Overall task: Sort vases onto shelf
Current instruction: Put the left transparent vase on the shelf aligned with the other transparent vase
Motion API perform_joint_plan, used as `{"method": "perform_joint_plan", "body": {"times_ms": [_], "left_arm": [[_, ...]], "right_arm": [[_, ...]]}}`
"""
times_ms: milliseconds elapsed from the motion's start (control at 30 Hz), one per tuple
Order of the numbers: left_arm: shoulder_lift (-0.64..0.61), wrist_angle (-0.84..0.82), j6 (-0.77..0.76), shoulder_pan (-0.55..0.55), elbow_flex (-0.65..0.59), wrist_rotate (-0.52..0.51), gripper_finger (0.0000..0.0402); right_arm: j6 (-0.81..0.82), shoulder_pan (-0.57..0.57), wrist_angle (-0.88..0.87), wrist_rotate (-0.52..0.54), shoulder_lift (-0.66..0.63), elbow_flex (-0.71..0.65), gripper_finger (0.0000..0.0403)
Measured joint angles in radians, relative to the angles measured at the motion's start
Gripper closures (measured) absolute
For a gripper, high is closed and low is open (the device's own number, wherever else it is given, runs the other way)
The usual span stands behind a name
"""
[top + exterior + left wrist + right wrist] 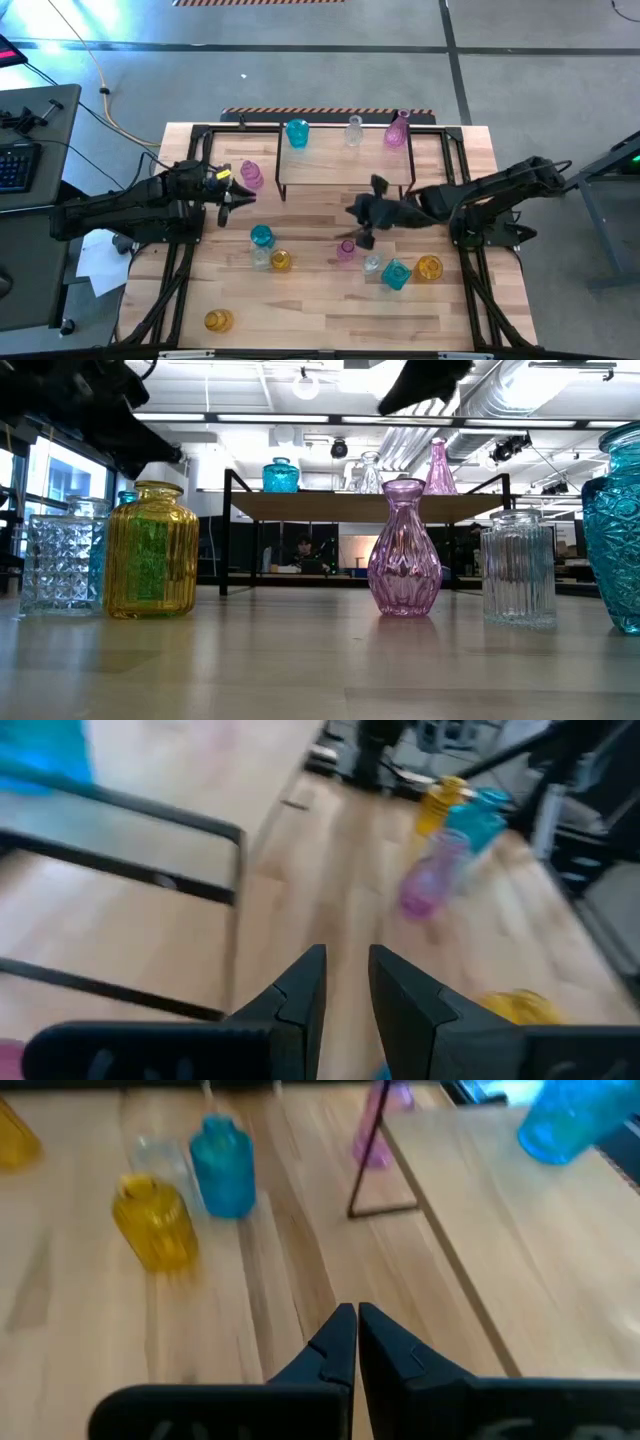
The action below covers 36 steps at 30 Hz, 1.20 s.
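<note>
Standing unlabelled vases [262, 237], shelf [345, 160]

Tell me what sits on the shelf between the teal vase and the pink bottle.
A clear vase stands between the teal vase and the pink bottle on the shelf. The high view shows it best; the low view shows it too.

Open-plan lab — exposed ceiling ducts [520, 400], concrete floor [300, 70], keyboard [15, 165].
</note>
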Motion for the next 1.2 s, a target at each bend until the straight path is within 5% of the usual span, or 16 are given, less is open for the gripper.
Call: {"method": "perform_joint_plan", "body": {"times_ms": [300,567,833,1200], "left_arm": [[0.089,0.299,-0.052,-0.271,0.023,-0.102,0.0330],[0.385,0.272,0.118,-0.450,0.261,-0.275,0.0330],[0.661,0.196,0.507,-0.534,0.448,-0.265,0.0330],[0.823,0.215,0.499,-0.552,0.537,-0.308,0.0330]], "right_arm": [[0.129,0.053,-0.127,0.095,0.000,0.001,0.0403],[0.131,0.047,-0.174,0.137,0.000,0.001,0.0403],[0.168,0.041,-0.294,0.138,0.000,0.002,0.0402],[0.246,0.094,-0.440,0.171,0.000,0.002,0.0402]]}}
